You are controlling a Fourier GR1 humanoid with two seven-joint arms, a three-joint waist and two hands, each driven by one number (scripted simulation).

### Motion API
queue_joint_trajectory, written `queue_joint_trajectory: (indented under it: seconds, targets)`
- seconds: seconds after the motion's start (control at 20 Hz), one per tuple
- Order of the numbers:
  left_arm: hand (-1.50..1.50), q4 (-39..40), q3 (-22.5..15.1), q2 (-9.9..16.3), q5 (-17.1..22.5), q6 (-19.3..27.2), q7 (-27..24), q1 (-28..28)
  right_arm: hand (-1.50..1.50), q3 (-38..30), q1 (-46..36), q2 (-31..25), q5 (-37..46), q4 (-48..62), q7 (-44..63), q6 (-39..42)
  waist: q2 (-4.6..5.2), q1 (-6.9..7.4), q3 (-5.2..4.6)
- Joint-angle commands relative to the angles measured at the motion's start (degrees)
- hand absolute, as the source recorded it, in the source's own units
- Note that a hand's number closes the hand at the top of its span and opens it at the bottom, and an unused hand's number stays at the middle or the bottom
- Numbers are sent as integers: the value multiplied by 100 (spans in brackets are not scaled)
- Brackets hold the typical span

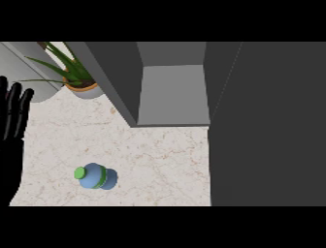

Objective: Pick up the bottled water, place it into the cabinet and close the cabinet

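A blue water bottle (98,177) with a green cap and green band stands on the pale marble counter (152,155), near its front. Behind it the grey cabinet (173,92) stands open, showing a bare light-grey shelf inside. Its dark door (277,126) swings out toward me and fills the right side of the view. My left hand (1,131) rests at the left edge, fingers straight and pointing up, well to the left of the bottle and apart from it. My right hand does not show.
A potted plant (76,77) with long green leaves stands at the back left beside a pale grey cylinder (30,77). The cabinet's left wall (112,80) juts forward over the counter.
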Motion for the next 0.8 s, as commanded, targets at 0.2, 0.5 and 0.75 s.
queue_joint_trajectory:
  seconds: [0.2,0.5,0.75]
  targets:
    - [-150,-374,-455,724,1722,-1942,-70,45,-150,273,345,249,-305,-467,-185,129,-49,-90,-332]
    - [-150,-176,-307,1476,3267,-2990,744,1156,-150,736,1344,232,-859,-966,947,397,-34,-22,-328]
    - [-150,-341,682,2225,4418,-3635,841,1628,-150,1248,1871,364,-662,-1891,1395,226,-15,0,-323]
